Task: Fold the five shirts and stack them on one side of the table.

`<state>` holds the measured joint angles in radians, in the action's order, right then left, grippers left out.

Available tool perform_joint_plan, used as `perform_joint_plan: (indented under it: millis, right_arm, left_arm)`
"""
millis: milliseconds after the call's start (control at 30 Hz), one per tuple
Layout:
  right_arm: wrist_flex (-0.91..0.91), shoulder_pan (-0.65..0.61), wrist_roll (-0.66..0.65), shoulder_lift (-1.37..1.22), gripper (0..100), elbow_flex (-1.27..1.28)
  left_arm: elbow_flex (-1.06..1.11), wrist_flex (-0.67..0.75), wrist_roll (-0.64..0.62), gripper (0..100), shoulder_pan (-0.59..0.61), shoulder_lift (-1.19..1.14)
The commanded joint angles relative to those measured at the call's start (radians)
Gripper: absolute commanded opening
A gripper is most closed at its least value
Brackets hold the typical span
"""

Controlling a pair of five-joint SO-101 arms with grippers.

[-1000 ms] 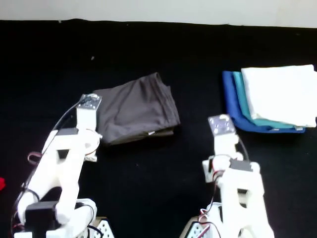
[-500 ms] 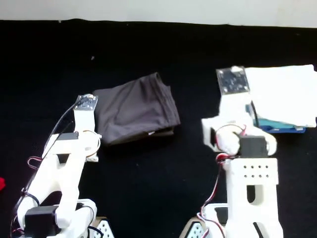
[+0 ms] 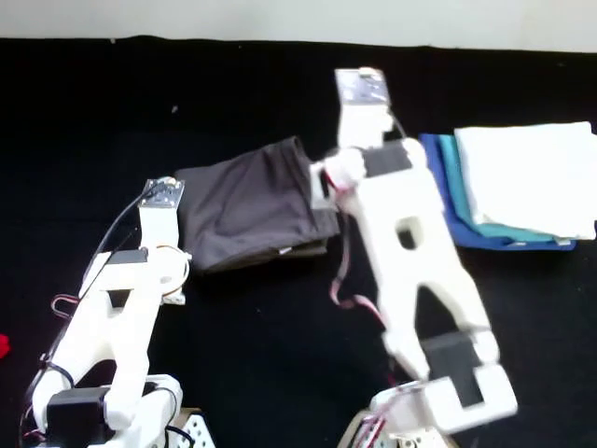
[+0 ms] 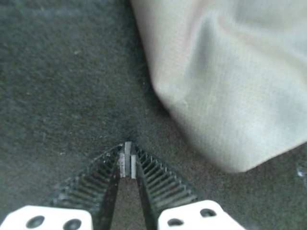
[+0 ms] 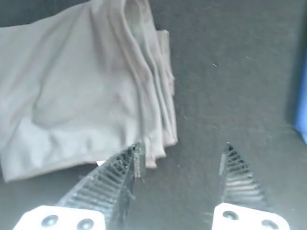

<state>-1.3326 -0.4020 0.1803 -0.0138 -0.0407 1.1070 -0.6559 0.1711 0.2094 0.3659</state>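
A folded dark grey-brown shirt [image 3: 256, 201] lies mid-table. At the right side sits a stack with a white shirt [image 3: 527, 173] on top, a teal shirt [image 3: 454, 182] under it and a blue shirt [image 3: 432, 177] at the bottom. My left arm [image 3: 163, 210] stands at the brown shirt's left edge. Its gripper [image 4: 127, 158] is shut on nothing, just above the black cloth beside the shirt [image 4: 230, 81]. My right arm [image 3: 364, 121] stretches over the shirt's right edge. Its gripper [image 5: 183, 157] is open above that edge of the shirt [image 5: 81, 91], holding nothing.
The table is covered by a black cloth [image 3: 233, 93]. A small red thing [image 3: 3, 345] shows at the left border. A pale wall strip [image 3: 298, 19] runs behind the table's far edge. The blue shirt's edge [image 5: 302, 96] appears in the right wrist view.
My right arm has swung from the front right, up and leftward, to the brown shirt's right edge. The left arm has barely moved.
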Motion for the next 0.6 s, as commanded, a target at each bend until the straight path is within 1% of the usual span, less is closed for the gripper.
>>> perform_joint_plan:
  millis: [0,100,167,267,367,567]
  right_arm:
    - [-0.074,-0.039,0.015,-0.203,24.8,-0.265]
    - [-0.122,-0.068,0.023,-0.36,24.8,-0.403]
    - [-0.151,-0.082,0.074,-0.447,25.0,-0.487]
    - [-0.196,-0.093,0.109,-0.559,29.7,-0.616]
    - [-0.237,-0.099,0.107,-0.65,35.8,-0.727]
    - [-0.282,-0.153,0.107,-0.792,36.1,-0.88]
  left_arm:
    - [0.002,0.028,-0.008,1,0.015,-0.004]
    - [0.002,0.028,-0.008,1,0.015,-0.004]
    - [0.002,0.028,-0.008,1,0.015,-0.004]
    - [0.002,0.028,-0.008,1,0.015,-0.004]
    - [0.002,0.029,-0.008,1,0.015,-0.004]
    - [0.002,0.029,-0.008,1,0.015,-0.004]
